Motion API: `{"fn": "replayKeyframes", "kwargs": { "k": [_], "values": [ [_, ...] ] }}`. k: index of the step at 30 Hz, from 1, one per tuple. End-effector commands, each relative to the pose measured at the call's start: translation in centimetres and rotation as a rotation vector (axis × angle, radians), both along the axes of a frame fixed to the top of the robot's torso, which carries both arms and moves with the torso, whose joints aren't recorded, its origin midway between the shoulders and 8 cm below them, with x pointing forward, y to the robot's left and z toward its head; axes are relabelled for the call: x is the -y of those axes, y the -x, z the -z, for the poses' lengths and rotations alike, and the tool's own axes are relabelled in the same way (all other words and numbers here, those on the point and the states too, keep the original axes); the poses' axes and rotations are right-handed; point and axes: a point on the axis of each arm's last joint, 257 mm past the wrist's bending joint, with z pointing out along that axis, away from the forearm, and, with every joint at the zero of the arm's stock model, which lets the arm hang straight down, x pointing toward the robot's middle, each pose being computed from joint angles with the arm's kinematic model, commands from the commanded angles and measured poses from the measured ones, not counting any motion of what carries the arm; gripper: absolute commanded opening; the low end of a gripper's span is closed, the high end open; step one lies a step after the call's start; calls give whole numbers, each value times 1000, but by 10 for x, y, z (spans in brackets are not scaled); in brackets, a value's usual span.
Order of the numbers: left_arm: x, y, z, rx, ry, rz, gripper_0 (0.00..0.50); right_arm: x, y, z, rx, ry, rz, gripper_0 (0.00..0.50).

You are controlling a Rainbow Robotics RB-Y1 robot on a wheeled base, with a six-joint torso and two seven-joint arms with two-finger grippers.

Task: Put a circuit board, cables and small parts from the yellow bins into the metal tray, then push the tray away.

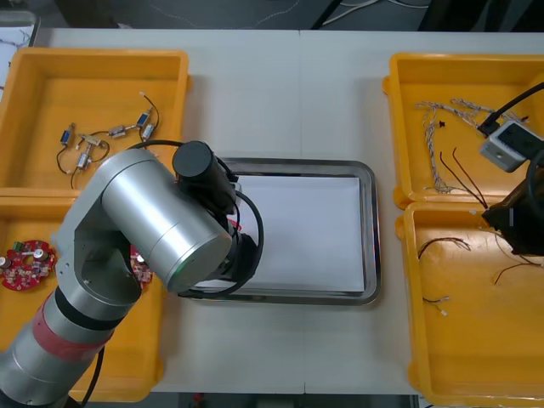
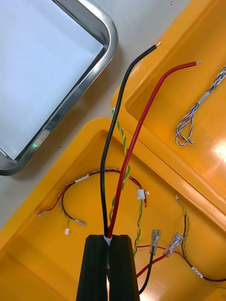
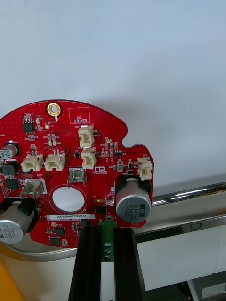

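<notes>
Mid-loading: the left hand grips a round red circuit board over the shiny metal tray, the right hand pinches a black-and-red cable; next, lower and release.

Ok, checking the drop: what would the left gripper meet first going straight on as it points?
Left gripper, shut on the circuit board: likely the metal tray's white inside just past its rim, board first; depth unclear.
</notes>
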Motion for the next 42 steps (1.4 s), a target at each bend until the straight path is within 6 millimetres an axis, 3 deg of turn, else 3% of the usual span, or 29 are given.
{"fn": "replayKeyframes", "kwargs": {
  "k": [1,17,42],
  "values": [
    [21,-4,-9,24,-23,86,0,-8,4,-12,39,104,-92,0],
    [19,-9,15,-30,-76,54,0,-10,8,-7,20,110,-104,0],
    [30,-28,23,-26,-67,35,10,-10,5,-2,25,140,-94,0]
  ]
}}
